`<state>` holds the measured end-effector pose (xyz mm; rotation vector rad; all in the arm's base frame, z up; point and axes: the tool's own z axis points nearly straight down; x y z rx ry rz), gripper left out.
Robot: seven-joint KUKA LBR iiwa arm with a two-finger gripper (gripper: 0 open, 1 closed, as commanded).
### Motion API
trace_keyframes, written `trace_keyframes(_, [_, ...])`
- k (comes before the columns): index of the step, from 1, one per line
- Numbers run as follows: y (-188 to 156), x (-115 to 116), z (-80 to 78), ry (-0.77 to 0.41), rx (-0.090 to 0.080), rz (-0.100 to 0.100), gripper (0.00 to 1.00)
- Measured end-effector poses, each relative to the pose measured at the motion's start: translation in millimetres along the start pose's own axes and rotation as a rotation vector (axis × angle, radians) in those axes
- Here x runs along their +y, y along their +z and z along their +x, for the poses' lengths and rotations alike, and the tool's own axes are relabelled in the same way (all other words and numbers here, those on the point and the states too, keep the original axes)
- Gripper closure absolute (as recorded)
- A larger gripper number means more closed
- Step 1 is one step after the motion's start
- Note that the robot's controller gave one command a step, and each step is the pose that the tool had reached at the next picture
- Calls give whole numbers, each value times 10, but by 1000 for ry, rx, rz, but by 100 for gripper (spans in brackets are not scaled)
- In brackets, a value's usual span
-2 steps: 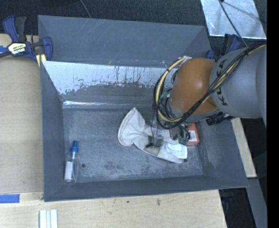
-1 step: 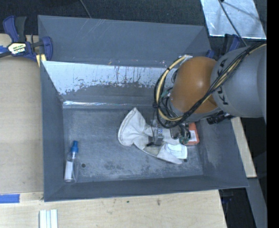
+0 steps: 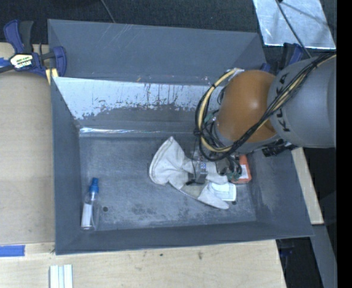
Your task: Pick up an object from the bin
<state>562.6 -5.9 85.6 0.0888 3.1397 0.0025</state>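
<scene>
Lower left of frame: a small clear tube with a blue cap [image 3: 89, 204] is lying on the bin [image 3: 164, 236] floor beside the left wall, well apart from everything else. It is not getting in the way.

Centre, slightly right: a crumpled white cloth [image 3: 165, 162] is lying on the floor, bunched, with folds running toward lower right. This is looking like the thing being picked. The gripper [image 3: 198, 176] is sitting low over the cloth's right half, right in the folds. Wide or narrow: cannot tell, because the wrist and cables are covering it.

Just right of the gripper: a flat red-orange item [image 3: 244, 171] is peeking out from under the arm, touching or just beside the cloth's edge.

Behind it, the orange wrist cover [image 3: 243, 108] is hanging over the bin's right side. The scratched far wall [image 3: 134, 101] is running across the upper frame.

Doing the step well, as a judgement:
- Be closing on a raised ridge of cloth, not a flat layer, so enough fabric is getting pinched.
- Be pressing low enough to catch the fold without scraping the floor.
- Be keeping off the red-orange item so it is not dragging along.
- Be lifting straight up, since limp cloth is likely slipping on a thin pinch.
</scene>
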Motion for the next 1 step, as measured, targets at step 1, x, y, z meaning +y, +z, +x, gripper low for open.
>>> trace_keyframes(1, [-107,-1,-6,0,-1,0,100])
